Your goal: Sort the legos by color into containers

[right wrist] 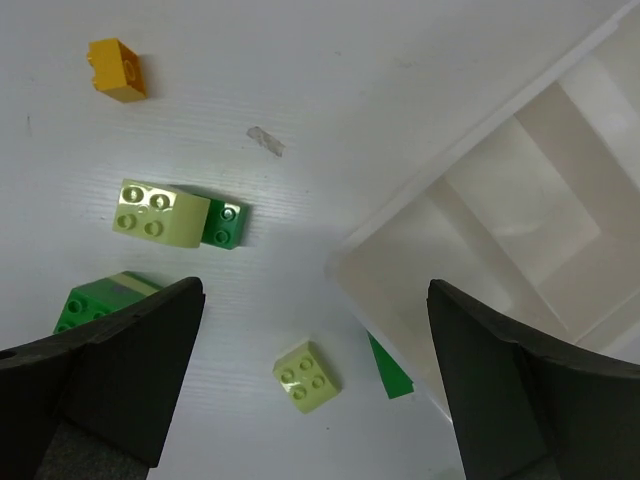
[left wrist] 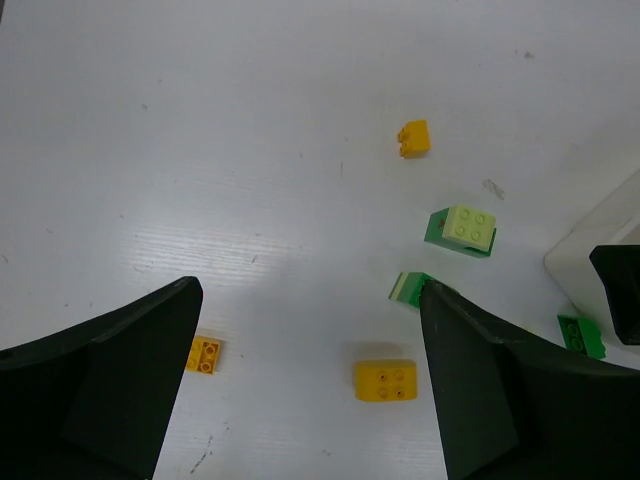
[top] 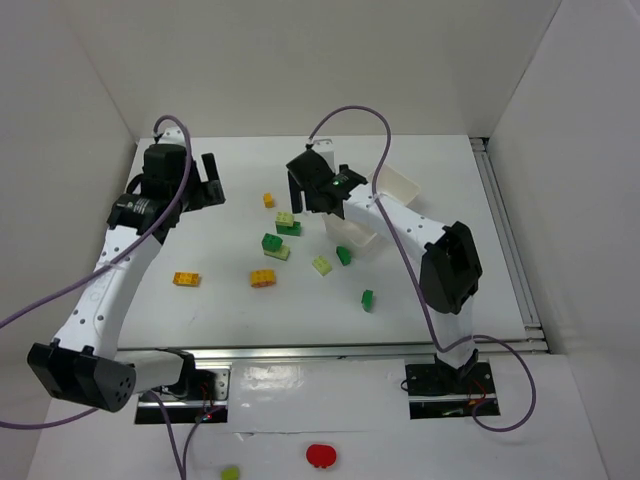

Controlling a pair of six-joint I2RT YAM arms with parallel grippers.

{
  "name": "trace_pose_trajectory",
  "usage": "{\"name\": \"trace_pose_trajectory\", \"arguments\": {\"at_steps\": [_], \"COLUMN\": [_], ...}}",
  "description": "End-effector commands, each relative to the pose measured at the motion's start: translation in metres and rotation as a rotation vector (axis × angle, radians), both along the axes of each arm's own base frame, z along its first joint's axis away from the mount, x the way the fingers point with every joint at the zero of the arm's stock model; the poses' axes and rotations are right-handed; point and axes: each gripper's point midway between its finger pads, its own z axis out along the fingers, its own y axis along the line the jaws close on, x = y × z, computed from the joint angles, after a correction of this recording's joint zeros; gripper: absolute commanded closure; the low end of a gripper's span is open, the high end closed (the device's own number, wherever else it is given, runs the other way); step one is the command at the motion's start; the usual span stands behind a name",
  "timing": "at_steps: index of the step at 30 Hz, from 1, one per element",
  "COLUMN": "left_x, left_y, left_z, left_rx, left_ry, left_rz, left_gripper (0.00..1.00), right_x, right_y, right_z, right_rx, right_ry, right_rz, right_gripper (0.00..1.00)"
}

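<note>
I have the left arm (top: 110,270) raised over the far left part of the table (top: 230,320). Its wrist view shows the left jaws wide apart with nothing between them. The right arm (top: 400,215) reaches in over the middle of the table. Its right jaws are also spread wide and hold nothing, and they hover above the near corner of the white tray (top: 400,184).

The tray sits right of centre toward the far side, and part of it is hidden under the right arm. In the right wrist view I see its side-by-side compartments in bare white.

Every brick I can make out lies on the table outside the tray. A small orange brick (top: 268,199) lies farthest back. Nearer to me, a pale lime brick sits stacked on a dark green one (top: 288,222), and just beside that is a second green-and-lime pair (top: 273,245).

Two more orange bricks lie toward the near side, one out to the left (top: 186,279) and one closer to the middle (top: 262,278). A single lime brick (top: 321,265) lies near the tray's corner. A dark green brick (top: 344,255) lies right against the tray's wall, though I cannot tell whether it touches. Another dark green brick (top: 367,299) lies apart, closer to me.

On the ledge behind the arm bases I see a flat red disc (top: 320,456) and a lime piece (top: 230,472).
</note>
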Motion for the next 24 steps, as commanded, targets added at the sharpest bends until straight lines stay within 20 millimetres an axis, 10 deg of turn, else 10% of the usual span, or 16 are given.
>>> {"name": "trace_pose_trajectory", "arguments": {"at_steps": [1, 19, 24], "left_x": [0.005, -0.012, -0.029], "left_y": [-0.002, 0.015, 0.013], "left_z": [0.007, -0.017, -0.025], "left_rx": [-0.060, -0.187, -0.221], "left_ry": [-0.015, 0.096, 0.108], "left_rz": [-0.008, 0.090, 0.093], "left_gripper": [0.01, 0.01, 0.01], "right_x": [0.006, 0.044, 0.078], "right_y": [0.007, 0.094, 0.118], "right_z": [0.009, 0.038, 0.005], "right_rx": [-0.006, 0.101, 0.107], "right_ry": [-0.018, -0.166, -0.151], "right_rz": [0.000, 0.239, 0.267], "right_gripper": [0.00, 0.03, 0.04]}}
